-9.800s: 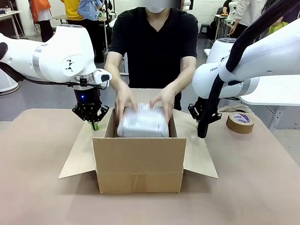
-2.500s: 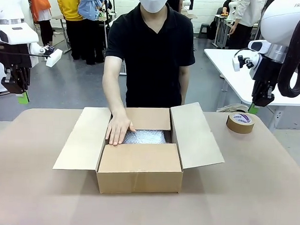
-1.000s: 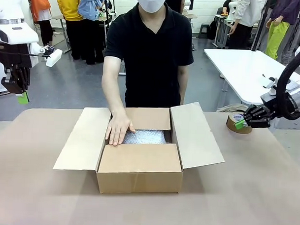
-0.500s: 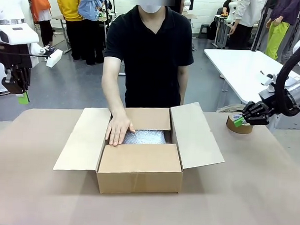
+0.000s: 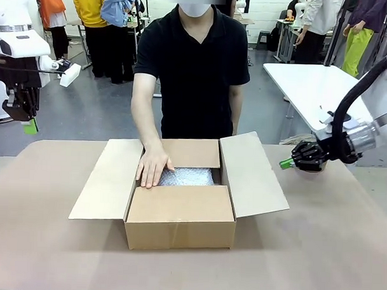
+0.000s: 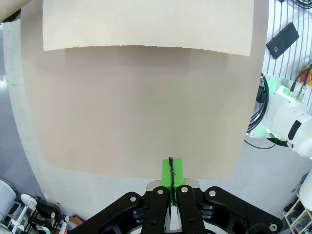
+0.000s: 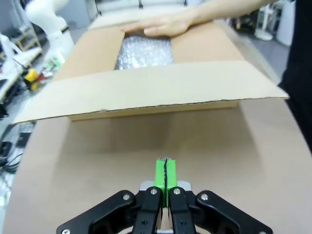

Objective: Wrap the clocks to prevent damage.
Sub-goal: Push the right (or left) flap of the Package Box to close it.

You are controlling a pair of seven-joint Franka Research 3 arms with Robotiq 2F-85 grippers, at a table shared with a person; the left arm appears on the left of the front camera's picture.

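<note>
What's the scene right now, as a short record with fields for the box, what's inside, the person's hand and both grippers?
box: brown cardboard box on the tan table; near flap folded down, side flaps spread open
contents: clear bubble-wrapped bundle showing through the gap
person's hand: flat across the near flap's edge and the bundle
left gripper: shut, empty, high beside the table's left end
right gripper: shut, empty, low over the table, pointing at the right flap
</note>
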